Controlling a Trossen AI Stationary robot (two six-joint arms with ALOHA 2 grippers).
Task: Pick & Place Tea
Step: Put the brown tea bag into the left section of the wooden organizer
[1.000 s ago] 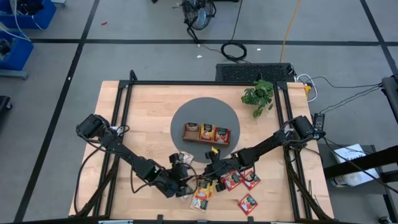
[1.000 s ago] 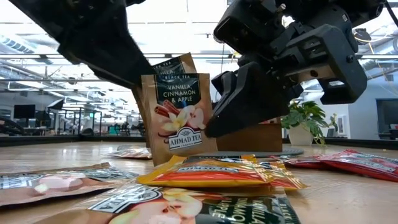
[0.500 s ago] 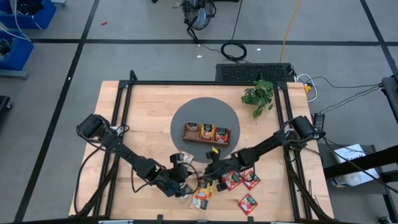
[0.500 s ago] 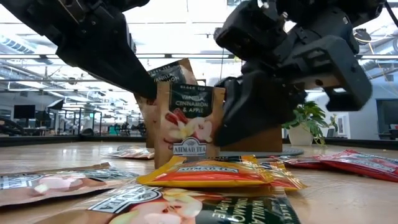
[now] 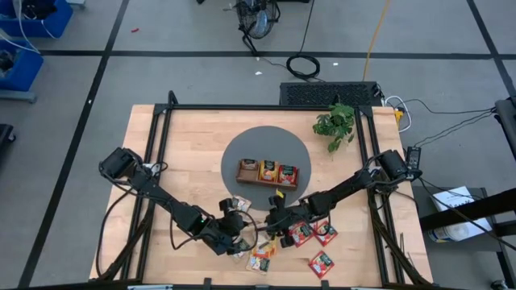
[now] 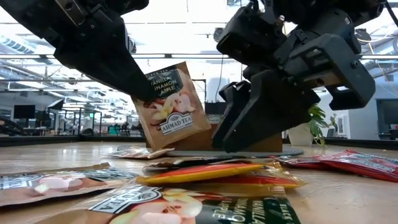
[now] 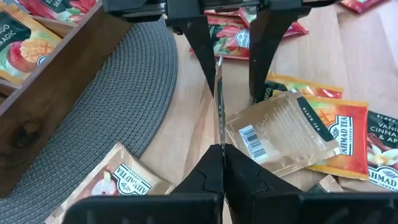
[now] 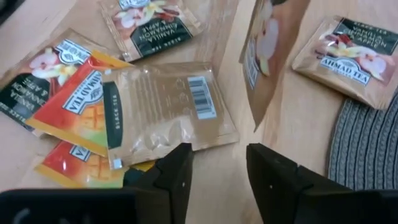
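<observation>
A: Pinching a small flat brown paper tea packet with a dark green label (image 6: 169, 107), the left gripper (image 7: 219, 147) has its 2 dark fingers pressed together on the packet's edge, holding it tilted above the light wooden table (image 5: 185, 153).

B: And the right gripper (image 8: 219, 163)?

A: Its jaws stand apart with nothing between them. In the low view it hangs just beside the lifted packet, not touching it.

B: Where is the rest of the tea?

A: Scattered on the table's near edge under both grippers. A brown-backed packet lying barcode side up (image 8: 165, 109) rests on an orange packet (image 7: 333, 140). Red packets (image 5: 321, 263) lie toward the right arm's side, and pale vanilla packets (image 8: 152, 17) sit around them.

B: Anything already put away?

A: 3 packets sit in the brown wooden 3-compartment tray (image 5: 267, 172), which stands on the round grey woven mat (image 5: 242, 149) in the table's middle. A green leafy plant (image 5: 334, 123) stands at the far right corner.
</observation>
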